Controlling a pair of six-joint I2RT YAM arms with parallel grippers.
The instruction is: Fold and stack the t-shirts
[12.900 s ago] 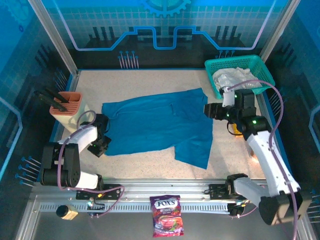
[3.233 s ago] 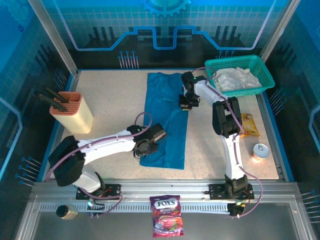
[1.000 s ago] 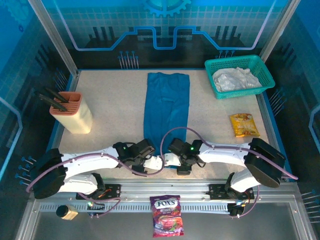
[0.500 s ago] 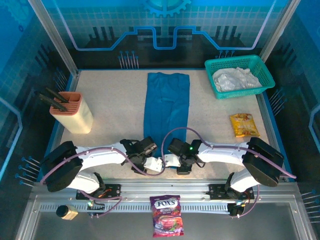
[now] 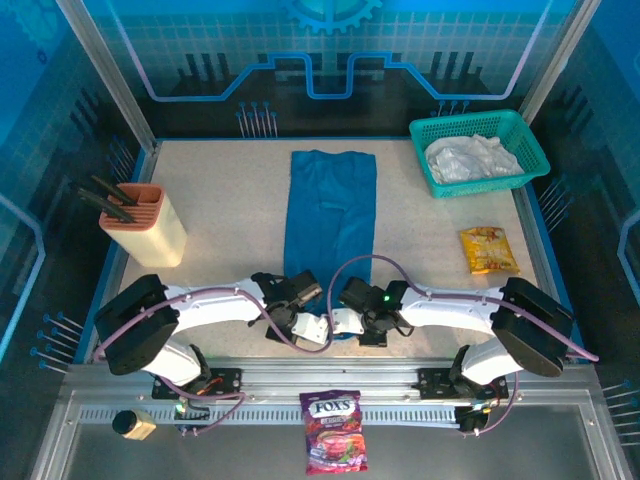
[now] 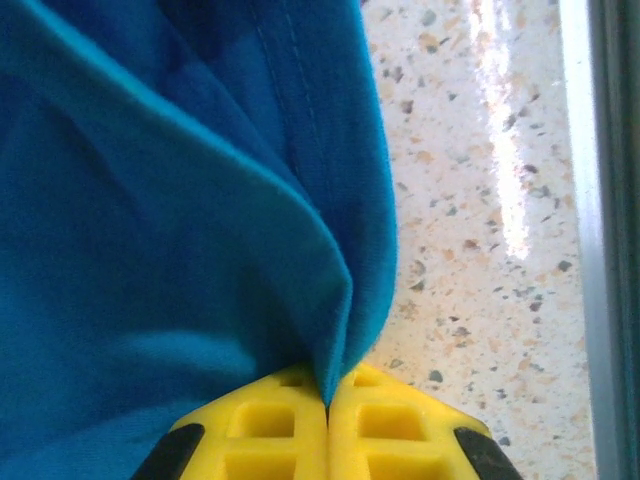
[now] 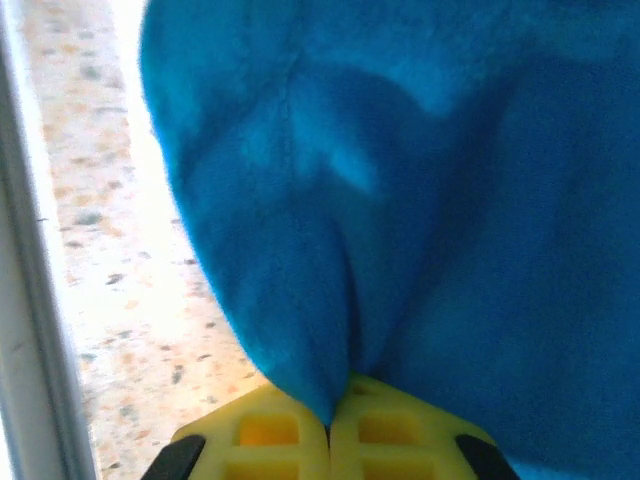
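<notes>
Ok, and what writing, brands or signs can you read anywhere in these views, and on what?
"FOXS": brand on the purple candy bag at the bottom of the top view.
Smaller print below it on that bag: too small to read.
Yellow snack packet: print too blurred to read.
Gear emblem on the back panel: a sign, no words.
Wrist views: no writing.

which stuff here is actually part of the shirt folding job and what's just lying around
Job: teal-blue t-shirt, folded into a long strip, its near end pinched by the left fingers and right fingers; white t-shirt, crumpled in the basket.
Lying about: knife block; yellow snack packet; Fox's candy bag on the front rail.
</notes>
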